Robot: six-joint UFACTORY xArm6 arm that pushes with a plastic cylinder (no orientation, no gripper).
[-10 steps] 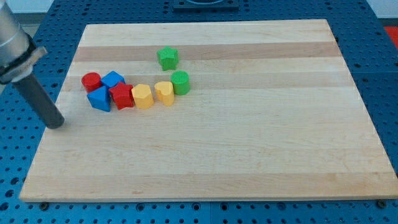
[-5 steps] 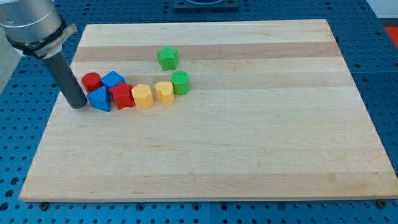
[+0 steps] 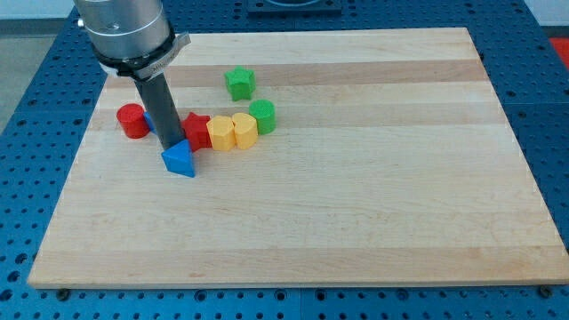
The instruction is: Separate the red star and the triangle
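My tip (image 3: 171, 146) stands on the wooden board (image 3: 356, 204) in the left part of the view, between the blue triangle (image 3: 179, 161) and the red star (image 3: 196, 130). The tip touches the triangle's top edge. The triangle lies just below and left of the red star, with no visible gap between them. The rod covers the star's left side. The star's right side touches a yellow block (image 3: 220, 132).
A red cylinder (image 3: 132, 120) sits left of the rod. A sliver of another blue block (image 3: 149, 123) shows behind the rod. A second yellow block (image 3: 244, 130) and a green cylinder (image 3: 262, 116) continue the row to the right. A green star (image 3: 239, 83) lies above.
My tip swept right from the board's left edge into the cluster. The blue triangle was pushed down and right, out of the row. The red star and yellow blocks shifted slightly right.
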